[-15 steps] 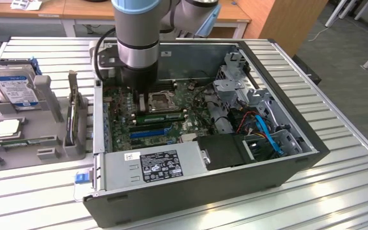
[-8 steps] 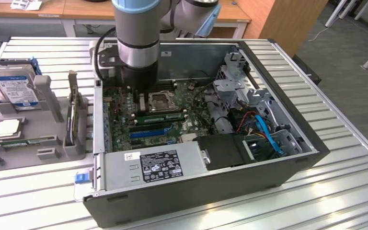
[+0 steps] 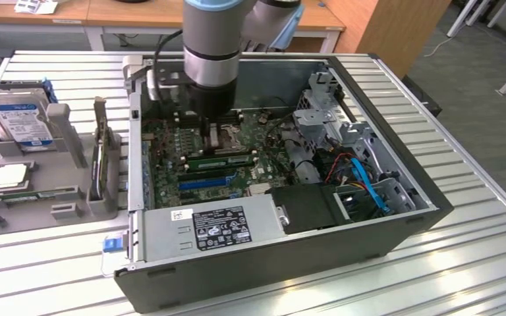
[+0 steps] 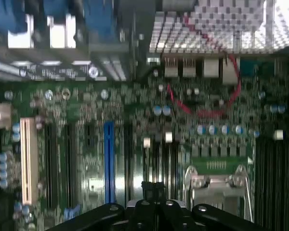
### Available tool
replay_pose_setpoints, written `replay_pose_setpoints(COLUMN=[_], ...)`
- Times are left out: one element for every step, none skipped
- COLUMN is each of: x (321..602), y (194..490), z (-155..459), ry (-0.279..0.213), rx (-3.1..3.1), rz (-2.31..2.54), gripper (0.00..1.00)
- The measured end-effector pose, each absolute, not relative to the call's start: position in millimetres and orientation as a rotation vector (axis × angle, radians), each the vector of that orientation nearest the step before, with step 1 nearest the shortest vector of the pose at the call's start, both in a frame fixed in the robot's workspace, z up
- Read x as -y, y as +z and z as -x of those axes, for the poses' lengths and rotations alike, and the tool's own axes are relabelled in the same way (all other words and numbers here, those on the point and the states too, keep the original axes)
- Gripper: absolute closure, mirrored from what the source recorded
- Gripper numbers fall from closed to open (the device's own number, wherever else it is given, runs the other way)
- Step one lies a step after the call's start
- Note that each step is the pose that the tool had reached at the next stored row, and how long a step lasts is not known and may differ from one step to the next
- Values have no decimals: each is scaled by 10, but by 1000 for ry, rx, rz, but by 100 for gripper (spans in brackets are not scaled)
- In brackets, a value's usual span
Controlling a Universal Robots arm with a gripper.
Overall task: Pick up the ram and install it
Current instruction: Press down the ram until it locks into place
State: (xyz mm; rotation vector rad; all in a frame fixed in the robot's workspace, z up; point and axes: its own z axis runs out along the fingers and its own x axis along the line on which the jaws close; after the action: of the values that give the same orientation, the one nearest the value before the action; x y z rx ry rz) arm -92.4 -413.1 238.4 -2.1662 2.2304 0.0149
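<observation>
Exterior high, angled down; wrist close over shared motherboard point(image 3: 209, 164)

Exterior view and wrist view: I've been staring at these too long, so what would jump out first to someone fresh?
First, the robot arm reaching straight down into the open computer case, over the green motherboard. Next, on the exterior view's left, a grey holder with a hard drive standing in it. In the wrist view, a bright blue slot and a red wire loop stand out.

Arm point(image 3: 211, 59) drops through the open top of the PC case point(image 3: 323, 257). Drive cage point(image 3: 323, 118), cables point(image 3: 358, 174) and power supply point(image 3: 213, 227) crowd the case walls; motherboard point(image 3: 209, 155) centre stays reachable.
</observation>
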Motion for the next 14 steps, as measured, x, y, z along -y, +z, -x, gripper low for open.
replay_pose_setpoints(x=[4131, 4131, 4131, 4131, 4131, 4131, 4131, 4131, 4131, 4132, 4131, 4131, 4131, 4131], y=[2384, 2384, 2384, 2384, 2384, 2385, 2385, 2385, 2394, 2439, 2486, 2531, 2576, 2621], z=[880, 835, 791, 742, 697, 652, 607, 562, 521, 500, 488, 484, 483, 482], ry=[17, 18, 20, 22, 24, 26, 28, 29, 31, 32, 32, 32, 32, 32], rx=[-2231, -2231, -2232, -2233, -2233, -2234, -2234, -2235, -2236, -2237, -2236, -2236, -2236, -2236], rz=[2166, 2167, 2168, 2168, 2168, 2169, 2169, 2170, 2171, 2172, 2172, 2172, 2171, 2171], gripper=[89, 89, 89, 89, 89, 89, 89, 89, 89, 89, 89, 89, 89, 89])
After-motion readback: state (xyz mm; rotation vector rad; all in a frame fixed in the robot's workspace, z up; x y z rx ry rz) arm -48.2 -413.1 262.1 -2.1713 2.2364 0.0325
